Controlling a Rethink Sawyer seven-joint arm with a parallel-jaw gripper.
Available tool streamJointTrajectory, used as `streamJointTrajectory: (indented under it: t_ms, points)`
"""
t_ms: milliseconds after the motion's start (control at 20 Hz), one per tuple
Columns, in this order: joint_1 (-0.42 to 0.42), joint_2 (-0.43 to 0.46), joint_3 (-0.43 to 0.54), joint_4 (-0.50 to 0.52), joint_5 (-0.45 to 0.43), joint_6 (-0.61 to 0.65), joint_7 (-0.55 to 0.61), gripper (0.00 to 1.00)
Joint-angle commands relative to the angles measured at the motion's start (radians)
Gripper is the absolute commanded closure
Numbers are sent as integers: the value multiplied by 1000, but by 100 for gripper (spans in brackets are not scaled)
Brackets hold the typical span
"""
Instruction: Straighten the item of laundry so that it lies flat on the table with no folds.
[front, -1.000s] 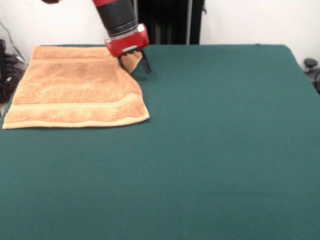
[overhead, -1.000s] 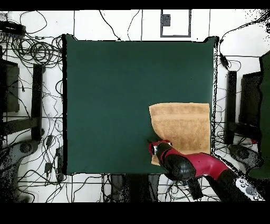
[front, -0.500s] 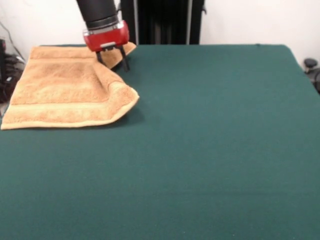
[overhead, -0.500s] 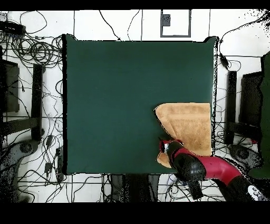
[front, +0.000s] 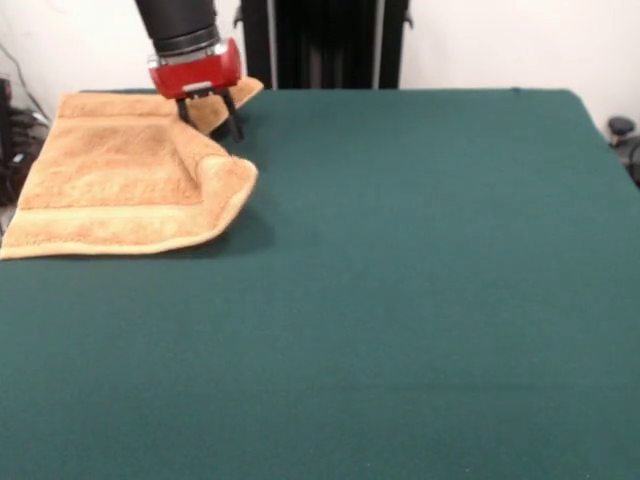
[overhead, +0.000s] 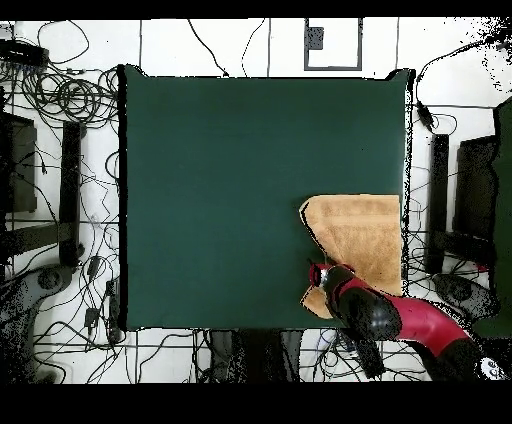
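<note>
Towel (front: 110, 185), orange-tan terry, lying at one corner of the green bench (front: 420, 300), at the left and far side in the front view. Mostly flat over its left and near parts, woven band stripe running along the near edge. Right-hand edge lifted and curled inward, forming a raised rounded fold with a shadow beneath on the felt. Far right corner pulled up off the bench and next to the gripper (front: 209, 118), two dark fingers (front: 233, 120) wide open at the cloth, a flap of towel showing behind them. Red gripper body and black wrist directly above, coming down from the top edge. In the overhead view, towel (overhead: 360, 235) near the right edge of the bench (overhead: 220, 180), its left edge slanted and uneven, gripper (overhead: 318, 275) at the lower left corner of the cloth close to the bench's bottom edge; fingers themselves probably hidden there under the arm. Cables on the floor around the bench.
</note>
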Motion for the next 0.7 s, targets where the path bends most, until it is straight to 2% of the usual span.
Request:
streamJointTrajectory:
  t_ms: [50, 200, 400, 550, 700]
  points:
    - [-36, 110, 92, -109, 126, 237, -35, 0]
    - [-58, 144, 102, -122, 137, 258, -61, 0]
    - [-50, 74, 98, -90, 146, 276, -46, 0]
    - [-59, 13, 118, -53, 188, 331, -42, 0]
    - [-74, -8, 137, -36, 218, 372, -47, 0]
